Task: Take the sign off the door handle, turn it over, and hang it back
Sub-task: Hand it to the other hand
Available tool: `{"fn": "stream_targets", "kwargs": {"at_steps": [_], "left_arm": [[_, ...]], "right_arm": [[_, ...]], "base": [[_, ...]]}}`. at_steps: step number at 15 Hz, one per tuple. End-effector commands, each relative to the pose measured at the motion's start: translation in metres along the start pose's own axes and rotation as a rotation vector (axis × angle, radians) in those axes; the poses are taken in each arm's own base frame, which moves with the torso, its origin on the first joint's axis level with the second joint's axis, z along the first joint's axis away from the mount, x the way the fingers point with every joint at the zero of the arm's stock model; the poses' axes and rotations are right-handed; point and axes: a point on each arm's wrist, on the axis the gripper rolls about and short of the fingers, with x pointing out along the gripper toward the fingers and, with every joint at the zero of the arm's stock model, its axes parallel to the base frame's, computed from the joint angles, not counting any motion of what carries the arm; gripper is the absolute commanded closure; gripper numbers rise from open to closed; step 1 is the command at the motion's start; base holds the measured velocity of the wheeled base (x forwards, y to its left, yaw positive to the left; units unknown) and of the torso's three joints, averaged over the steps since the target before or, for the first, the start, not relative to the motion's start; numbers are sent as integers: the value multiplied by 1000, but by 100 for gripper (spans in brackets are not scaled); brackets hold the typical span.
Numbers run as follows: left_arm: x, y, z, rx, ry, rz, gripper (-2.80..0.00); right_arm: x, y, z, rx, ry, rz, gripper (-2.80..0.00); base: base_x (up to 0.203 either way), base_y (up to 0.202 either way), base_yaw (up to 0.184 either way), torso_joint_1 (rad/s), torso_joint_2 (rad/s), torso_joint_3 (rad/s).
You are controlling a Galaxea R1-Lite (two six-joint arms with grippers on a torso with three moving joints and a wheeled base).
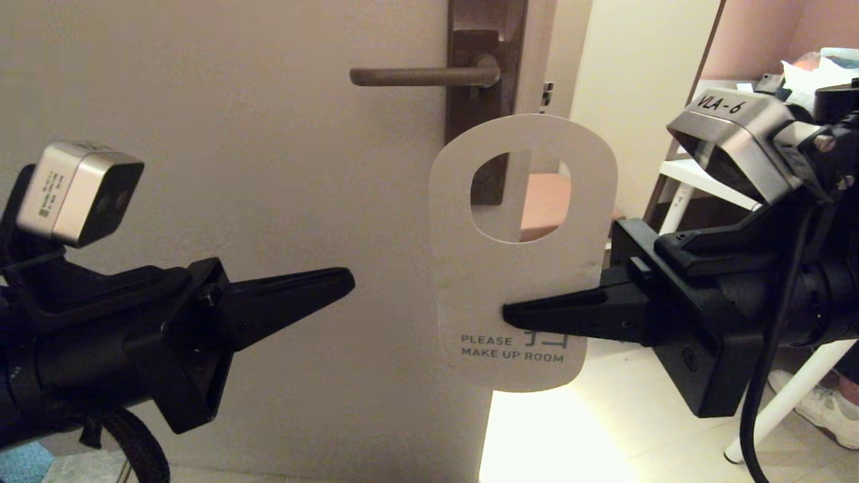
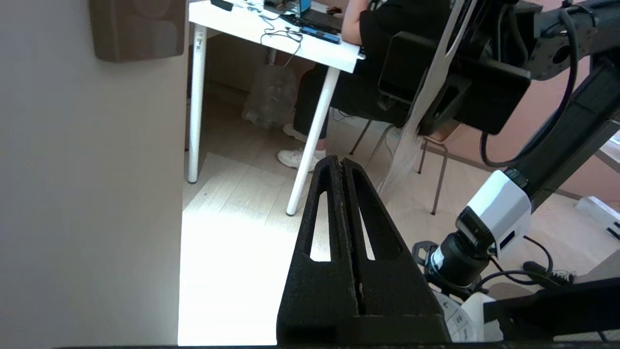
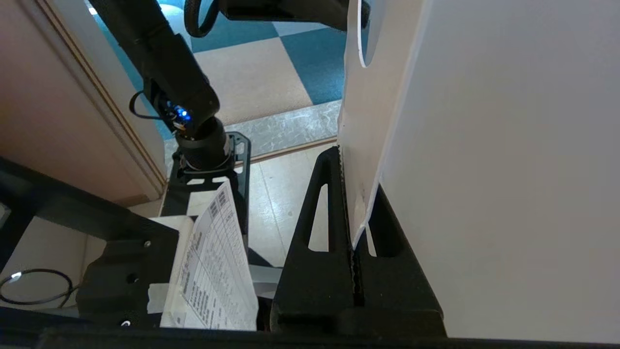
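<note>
Pale grey sign point(image 1: 520, 268) upright, hole end uppermost.

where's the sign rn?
Off the handle: in the head view the sign hangs in the air right of centre, below the lever, pinched at its lower edge by the right gripper, grey "MAKE UP ROOM" side facing the camera.

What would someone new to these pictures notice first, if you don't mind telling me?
Most likely the sign, pale grey side with "PLEASE MAKE UP ROOM" showing, held off the door handle and below it, pinched near its lower edge by the right pincer. Next the left pincer, shut and empty, pointing toward the sign from the left without touching it. Behind both stands the pale door with the bare handle.
</note>
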Motion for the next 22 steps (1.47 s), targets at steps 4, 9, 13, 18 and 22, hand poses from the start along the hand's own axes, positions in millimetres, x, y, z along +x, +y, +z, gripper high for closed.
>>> {"fn": "stream_targets", "kwargs": {"at_steps": [4, 9, 13, 18, 22], "left_arm": [[5, 0, -1, -6, 11, -25, 0], [5, -1, -1, 21, 11, -28, -280], [10, 2, -1, 56, -7, -35, -280], [20, -4, -2, 72, -28, -91, -280], [21, -8, -2, 76, -31, -110, -280]], "right_arm": [[2, -1, -2, 6, 6, 7, 0], [2, -2, -4, 10, 10, 8, 0], [3, -2, -3, 10, 10, 9, 0], [9, 4, -3, 5, 14, 44, 0], [18, 8, -3, 4, 21, 77, 0]], "base": [[0, 0, 0, 0, 0, 0], [0, 0, 0, 0, 0, 0], [0, 0, 0, 0, 0, 0], [0, 0, 0, 0, 0, 0], [0, 0, 0, 0, 0, 0]]}}
